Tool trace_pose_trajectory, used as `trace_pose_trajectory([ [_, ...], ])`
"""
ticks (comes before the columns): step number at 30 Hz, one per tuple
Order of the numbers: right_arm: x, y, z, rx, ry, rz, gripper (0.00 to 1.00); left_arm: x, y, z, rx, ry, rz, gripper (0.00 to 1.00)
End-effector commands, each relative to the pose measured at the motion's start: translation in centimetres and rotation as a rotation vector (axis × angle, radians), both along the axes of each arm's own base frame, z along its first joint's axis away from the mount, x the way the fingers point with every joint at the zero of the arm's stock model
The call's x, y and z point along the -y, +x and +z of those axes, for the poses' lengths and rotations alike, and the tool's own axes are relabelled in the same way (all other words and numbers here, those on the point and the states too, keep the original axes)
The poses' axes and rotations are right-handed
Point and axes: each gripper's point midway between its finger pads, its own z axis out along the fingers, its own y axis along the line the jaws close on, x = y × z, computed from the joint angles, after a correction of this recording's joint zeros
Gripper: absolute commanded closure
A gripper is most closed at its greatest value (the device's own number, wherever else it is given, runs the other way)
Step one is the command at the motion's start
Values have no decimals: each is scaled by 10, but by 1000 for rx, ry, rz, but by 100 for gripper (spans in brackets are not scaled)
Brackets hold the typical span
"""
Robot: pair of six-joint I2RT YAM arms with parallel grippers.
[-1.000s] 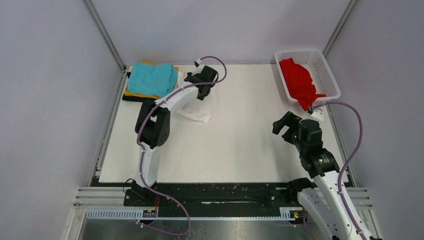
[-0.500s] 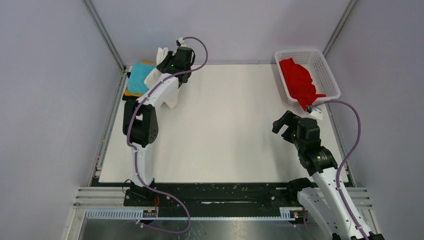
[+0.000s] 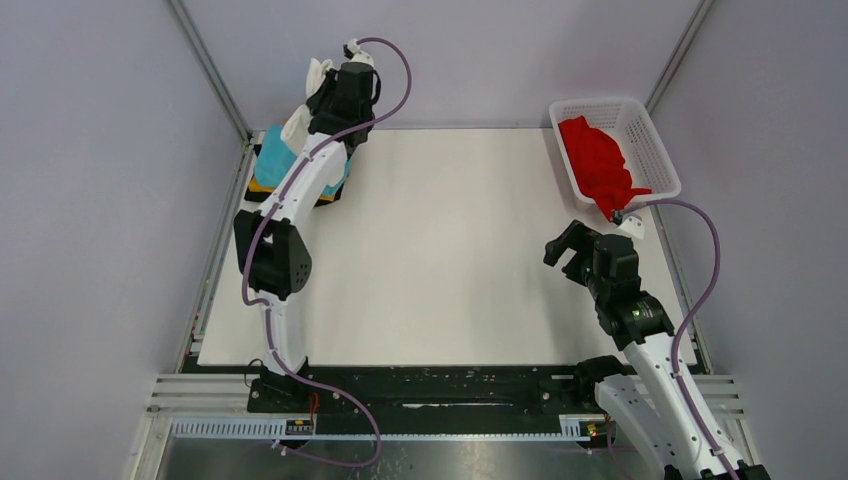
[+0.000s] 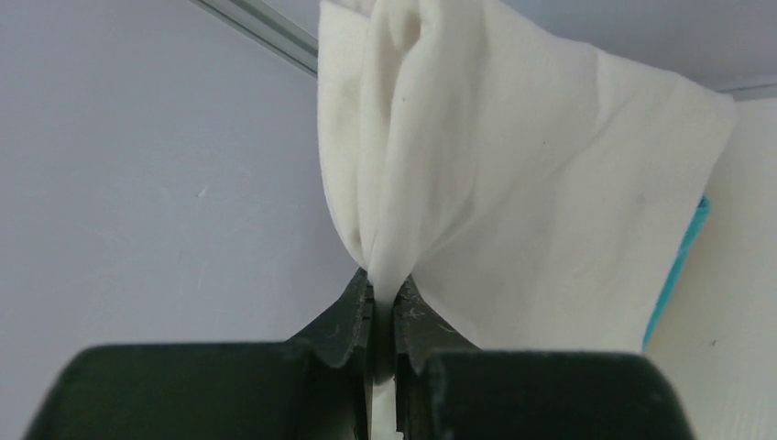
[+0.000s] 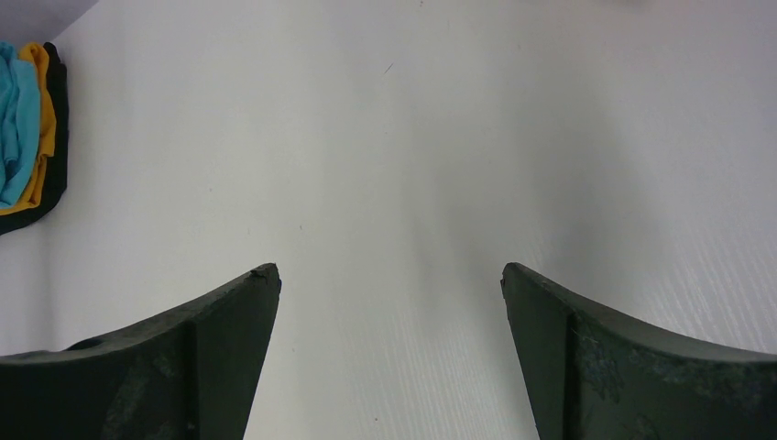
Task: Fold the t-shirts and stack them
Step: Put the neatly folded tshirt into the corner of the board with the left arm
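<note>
**Left end effector** (image 4: 383,293): fingers pinched tight on a gathered fold of the white t-shirt (image 4: 513,183). It is held high over the far left corner of the tabletop (image 3: 450,260).

**White t-shirt:** bunched cloth clamped at the fingertips and lifted off the tabletop. In the top view the left arm hides most of it. Whether its lower edge touches the stack below cannot be told.

**Stack of folded shirts, far left corner:**
- teal t-shirt (image 3: 268,155) on top
- orange t-shirt (image 5: 41,119) under it, showing as an edge
- black t-shirt (image 5: 57,110) at the bottom

**Right end effector** (image 5: 389,275): fingers spread wide apart with nothing between them. It is poised over bare tabletop on the right side, near the basket.

**Red t-shirt** (image 3: 598,160): crumpled inside the white mesh basket (image 3: 655,140) at the far right corner. One end hangs over the basket's near rim.
</note>
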Motion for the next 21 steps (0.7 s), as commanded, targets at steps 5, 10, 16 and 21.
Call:
trace_pose_trajectory([
  [5,6,6,8,40,-19,-24,0,-13,2,35,102,-98,-16,100],
  [10,8,6,6,34,-31,-36,1,-26,18,9,57,-109,-6,100],
  [16,13,8,3,20,-52,-58,1,-53,34,-23,4,-134,22,100],
  [21,18,8,-3,-16,-81,-76,1,-80,45,-50,-20,-135,83,100],
])
